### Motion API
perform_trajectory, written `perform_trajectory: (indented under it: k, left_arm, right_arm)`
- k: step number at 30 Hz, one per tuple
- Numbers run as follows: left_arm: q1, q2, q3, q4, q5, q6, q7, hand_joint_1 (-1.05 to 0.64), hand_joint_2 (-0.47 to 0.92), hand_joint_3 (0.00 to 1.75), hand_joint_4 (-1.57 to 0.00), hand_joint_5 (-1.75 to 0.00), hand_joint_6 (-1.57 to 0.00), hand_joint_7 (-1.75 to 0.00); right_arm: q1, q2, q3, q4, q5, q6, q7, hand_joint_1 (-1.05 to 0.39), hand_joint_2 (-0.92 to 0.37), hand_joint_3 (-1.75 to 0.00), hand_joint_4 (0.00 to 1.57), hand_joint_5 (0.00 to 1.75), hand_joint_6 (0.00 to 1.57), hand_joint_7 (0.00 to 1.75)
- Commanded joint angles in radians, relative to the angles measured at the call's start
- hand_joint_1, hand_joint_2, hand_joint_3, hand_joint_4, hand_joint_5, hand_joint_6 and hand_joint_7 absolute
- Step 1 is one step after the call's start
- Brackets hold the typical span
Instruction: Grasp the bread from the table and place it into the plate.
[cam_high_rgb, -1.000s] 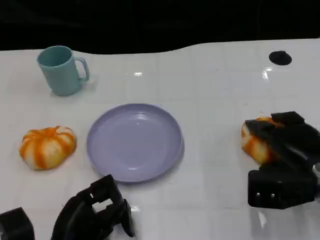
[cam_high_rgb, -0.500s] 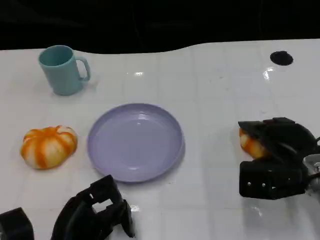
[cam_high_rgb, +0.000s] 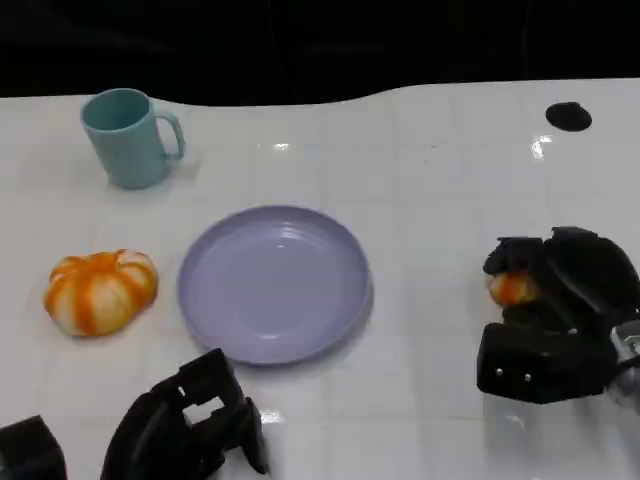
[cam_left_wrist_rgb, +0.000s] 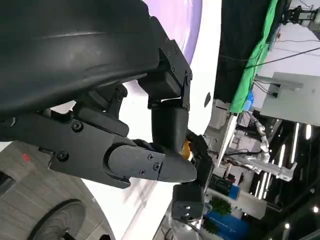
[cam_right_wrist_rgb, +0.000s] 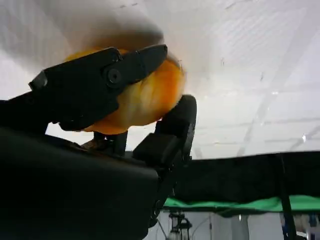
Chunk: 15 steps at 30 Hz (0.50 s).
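The right hand (cam_high_rgb: 560, 300) grips the bread (cam_high_rgb: 513, 287) at the right of the bench (cam_high_rgb: 430, 180), well apart from the plate (cam_high_rgb: 274, 283). The left hand (cam_high_rgb: 185, 425) (fingers curled, holding nothing) rests near.

Head view looking down over the table (cam_high_rgb: 420, 180), wrist views close behind black fingers (cam_right_wrist_rgb: 100, 75), sharing bread (cam_high_rgb: 512, 288)

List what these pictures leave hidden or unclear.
- Bread in the right hand: head view shows a sliver; fingers cover the rest, so whether it has left the table is unclear.
- Left hand: cut off by the head view's bottom edge.
- Dark spot on the table: too small to identify.
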Motion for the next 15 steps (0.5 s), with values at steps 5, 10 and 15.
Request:
perform_trajectory:
  k: [5, 10, 15]
  left_arm:
    - [0.011, 0.014, 0.003, -0.011, -0.002, -0.001, 0.003, -0.66, 0.92, 0.21, -0.8, -1.75, -0.69, -1.59]
    - [0.01, 0.013, 0.002, -0.012, -0.002, 0.005, 0.007, -0.66, 0.92, 0.2, -0.8, -1.75, -0.7, -1.59]
    - [0.008, 0.012, 0.002, -0.008, 0.002, -0.003, 0.008, -0.66, 0.92, 0.19, -0.81, -1.75, -0.7, -1.6]
  right_arm:
    - [0.007, 0.011, -0.012, 0.003, 0.007, -0.048, -0.238, -0.11, -0.49, -0.95, 0.95, 1.75, 0.74, 1.74]
    - [0.017, 0.013, -0.041, -0.022, 0.047, -0.14, -0.257, -0.07, -0.45, -1.02, 0.96, 1.75, 0.72, 1.75]
    - [0.03, 0.023, -0.071, -0.073, 0.09, -0.204, -0.224, -0.03, -0.38, -1.16, 0.99, 1.75, 0.75, 1.74]
